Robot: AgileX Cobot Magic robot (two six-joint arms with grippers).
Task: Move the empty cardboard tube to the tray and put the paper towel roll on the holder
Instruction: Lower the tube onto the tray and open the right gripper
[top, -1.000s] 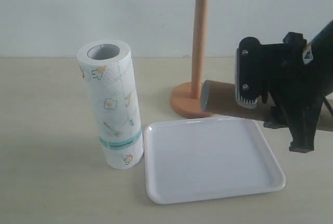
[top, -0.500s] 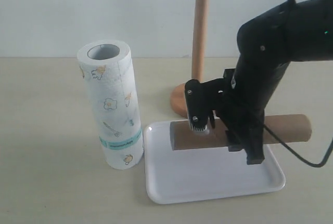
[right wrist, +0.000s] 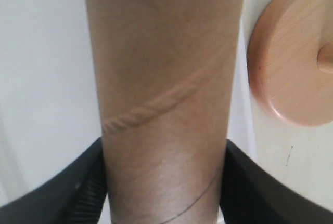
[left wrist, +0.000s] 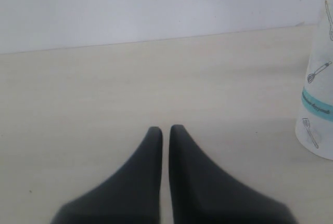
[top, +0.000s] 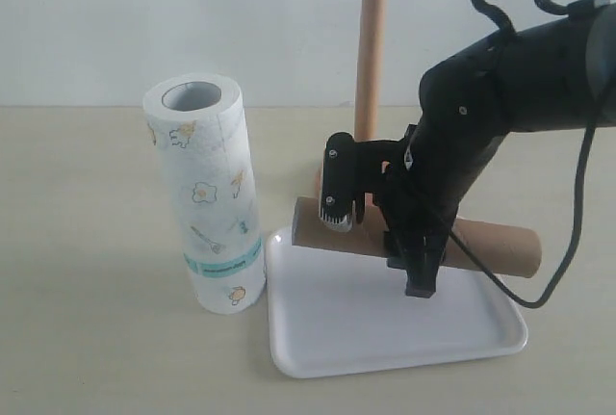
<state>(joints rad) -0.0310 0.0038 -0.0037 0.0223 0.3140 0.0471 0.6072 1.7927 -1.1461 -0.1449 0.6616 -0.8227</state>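
The brown cardboard tube (top: 486, 247) lies horizontally in my right gripper (top: 380, 240), which is shut on it just above the back of the white tray (top: 366, 333). Whether the tube touches the tray, I cannot tell. In the right wrist view the tube (right wrist: 164, 78) fills the gap between both black fingers (right wrist: 78, 193), over the tray (right wrist: 47, 78). The paper towel roll (top: 204, 194) stands upright left of the tray. The wooden holder (top: 371, 49) stands behind the tray, its disc base (right wrist: 291, 52) beside the tube. My left gripper (left wrist: 165, 130) is shut and empty over bare table, with the roll (left wrist: 320, 94) off to one side.
The light table (top: 87, 319) stretches left of the roll and in front of the tray. A white wall runs behind it. The right arm's black cable (top: 568, 251) loops down near the tray's right corner.
My right gripper has carried the tube leftward and down, from beside the tray's right edge to low over its back half. The roll, holder and tray have not moved.
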